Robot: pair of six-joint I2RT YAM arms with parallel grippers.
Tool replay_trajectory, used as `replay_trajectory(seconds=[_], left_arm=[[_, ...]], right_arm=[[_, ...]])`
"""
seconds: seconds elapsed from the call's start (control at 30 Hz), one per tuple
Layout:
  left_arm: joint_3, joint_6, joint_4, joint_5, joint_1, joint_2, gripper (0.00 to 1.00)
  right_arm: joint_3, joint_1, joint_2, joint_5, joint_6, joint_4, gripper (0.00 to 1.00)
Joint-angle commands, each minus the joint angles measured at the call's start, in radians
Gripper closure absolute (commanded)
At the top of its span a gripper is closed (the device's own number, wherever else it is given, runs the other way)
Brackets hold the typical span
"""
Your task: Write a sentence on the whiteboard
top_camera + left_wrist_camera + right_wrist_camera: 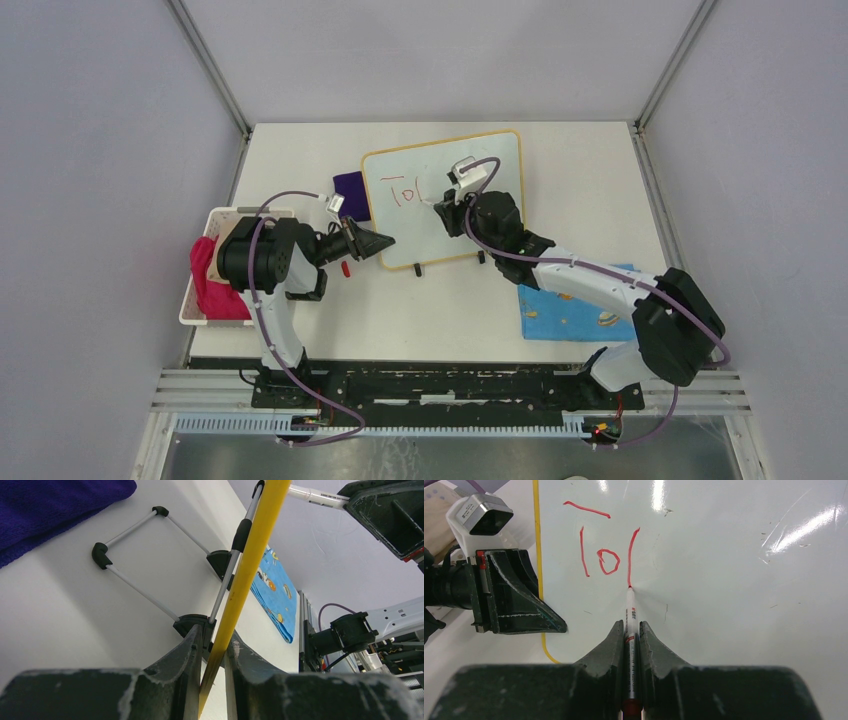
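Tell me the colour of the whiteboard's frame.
Yellow-orange; the frame shows best in left wrist view.

The whiteboard (734, 555) is glossy and smooth — glare streaks and faint scuffs show on it. Its yellow frame (250, 555) seems smooth plastic. The stand rods (140, 592) are bare metal. At the board's nine o'clock the purple cloth (50, 510) is fuzzy knit. The marker (629, 612) is smooth plastic; the right gripper (630, 626) — scuffed matt black.

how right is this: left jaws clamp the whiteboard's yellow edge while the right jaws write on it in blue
Wrong on colour: the right wrist view shows the marker writing red strokes on the whiteboard, not blue. The rest holds.
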Motion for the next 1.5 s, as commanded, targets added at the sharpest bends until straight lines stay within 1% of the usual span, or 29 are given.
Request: replay_trajectory(seconds=[0.0, 0.4, 0.6, 1.0, 1.23, 1.47], left_arm=[[0.001, -0.017, 0.156, -0.051, 0.007, 0.03, 0.98], [0.003, -0.017, 0.157, -0.049, 0.006, 0.031, 0.98], [0.003, -0.019, 0.156, -0.05, 0.006, 0.032, 0.98], [0.004, -0.019, 0.156, -0.048, 0.006, 0.033, 0.98], [0.002, -0.019, 0.156, -0.049, 0.006, 0.032, 0.98], [0.004, -0.019, 0.155, -0.048, 0.007, 0.033, 0.98]], right_arm=[[-0.023, -0.005, -0.041, 0.07, -0.008, 0.015, 1.0], [-0.019, -0.009, -0.102, 0.068, -0.029, 0.057, 1.0], [0.025, -0.012, -0.084, 0.102, -0.042, 0.026, 1.0], [0.068, -0.016, -0.045, 0.109, -0.056, 0.014, 1.0], [0.092, -0.016, -0.016, 0.087, -0.059, 0.003, 1.0], [0.08, -0.015, -0.01, 0.054, -0.052, -0.001, 1.0]])
